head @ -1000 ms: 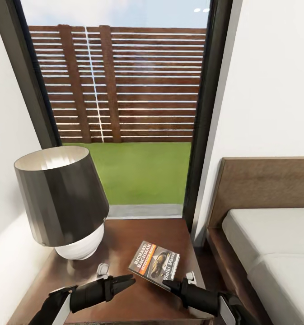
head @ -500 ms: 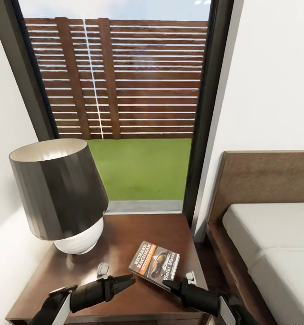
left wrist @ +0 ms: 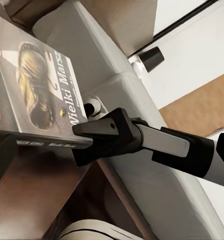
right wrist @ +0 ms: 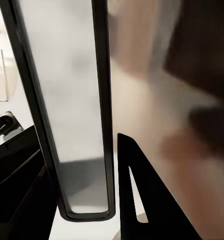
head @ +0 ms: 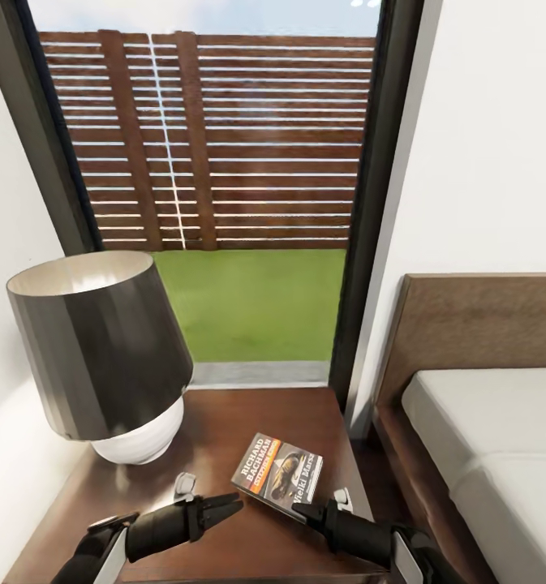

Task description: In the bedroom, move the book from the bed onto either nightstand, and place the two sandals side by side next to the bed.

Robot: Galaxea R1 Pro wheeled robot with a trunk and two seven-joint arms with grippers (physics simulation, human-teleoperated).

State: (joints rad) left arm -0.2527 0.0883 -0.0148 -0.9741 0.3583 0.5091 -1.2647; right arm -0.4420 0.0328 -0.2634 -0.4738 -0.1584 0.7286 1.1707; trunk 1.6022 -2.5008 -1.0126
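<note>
The book [head: 278, 474], dark with white "Richard Bachman" lettering and an orange band, hangs tilted just above the dark-brown nightstand [head: 224, 422]. My right gripper [head: 301, 511] is shut on its near edge. In the left wrist view the book [left wrist: 37, 85] juts from the right gripper [left wrist: 84, 137], with the bed [left wrist: 112, 75] behind it. The right wrist view looks along the book [right wrist: 67, 100], with one finger [right wrist: 147, 200] beside it. My left gripper [head: 234, 509] hovers open and holds nothing, a short way left of the book. The bed [head: 500, 438] lies to the right. The sandals are out of view.
A lamp [head: 94, 349] with a dark shade and white base takes up the nightstand's left half. Behind it a tall dark-framed window [head: 224, 203] shows a slatted fence and grass. White walls close in on both sides. The bed's headboard [head: 475, 324] rises at right.
The whole picture has shifted, so the camera moved: lamp and nightstand now sit slightly lower and further left. Both grippers and the book keep their places in the view.
</note>
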